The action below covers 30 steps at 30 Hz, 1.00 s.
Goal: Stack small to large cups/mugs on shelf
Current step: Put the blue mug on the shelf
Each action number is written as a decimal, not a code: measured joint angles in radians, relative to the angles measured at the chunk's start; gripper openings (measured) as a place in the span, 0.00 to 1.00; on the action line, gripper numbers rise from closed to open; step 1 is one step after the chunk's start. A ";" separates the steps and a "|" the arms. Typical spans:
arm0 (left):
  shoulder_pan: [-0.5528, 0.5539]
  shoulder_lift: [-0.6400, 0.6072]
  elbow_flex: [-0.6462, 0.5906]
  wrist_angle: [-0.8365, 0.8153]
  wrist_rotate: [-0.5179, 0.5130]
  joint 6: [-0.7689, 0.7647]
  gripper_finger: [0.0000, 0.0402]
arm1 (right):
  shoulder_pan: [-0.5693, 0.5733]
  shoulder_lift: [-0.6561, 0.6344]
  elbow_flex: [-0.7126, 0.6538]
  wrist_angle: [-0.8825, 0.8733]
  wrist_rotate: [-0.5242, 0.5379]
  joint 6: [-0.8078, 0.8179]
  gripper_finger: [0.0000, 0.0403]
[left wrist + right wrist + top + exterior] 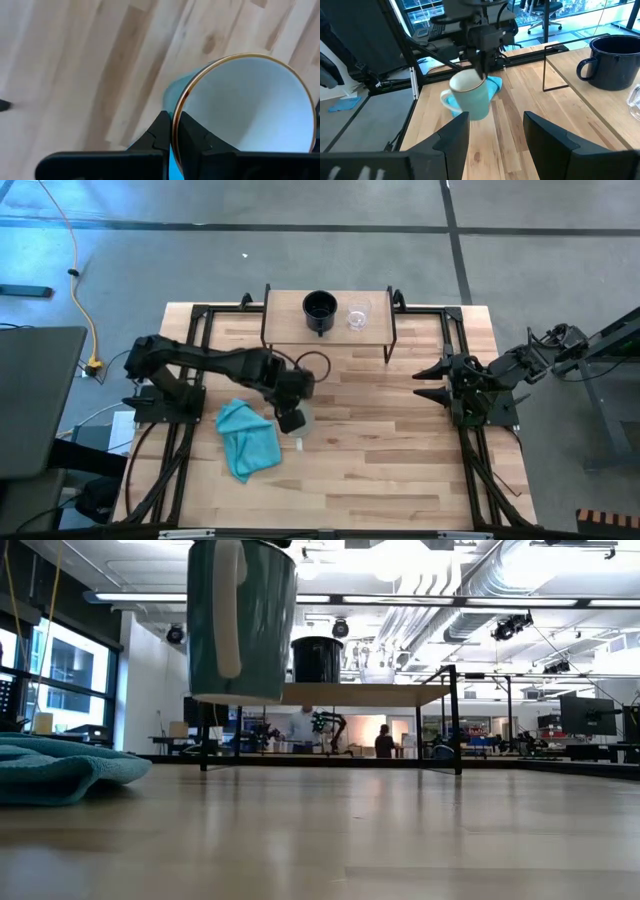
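A large pale teal mug (470, 97) with a white inside and a handle (228, 610) hangs above the table, near the teal cloth (248, 440). My left gripper (173, 120) is shut on it from above. A black mug (319, 311) and a small clear glass cup (358, 317) stand side by side on the light-wood shelf (285, 305) at the table's far edge. My right gripper (492, 132) waits open at the table's right side, with nothing between its fingers. My left gripper pinches the large mug's rim (176, 107), one finger inside the mug and one outside its wall. The fingers come from above, pointing steeply down. The mug hangs below them about upright, mouth up, its base (240, 695) lifted clear of the table.
The teal cloth lies crumpled on the table at the near left, just beside the lifted mug. Bare tabletop (380, 440) stretches between the mug and the shelf. The shelf stands on thin dark legs (392, 345). Dark arm frames run along both table sides.
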 joint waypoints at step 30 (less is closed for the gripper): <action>0.399 -0.043 0.251 -0.245 0.007 0.493 0.01 | 0.000 0.000 0.000 0.000 0.011 0.000 0.44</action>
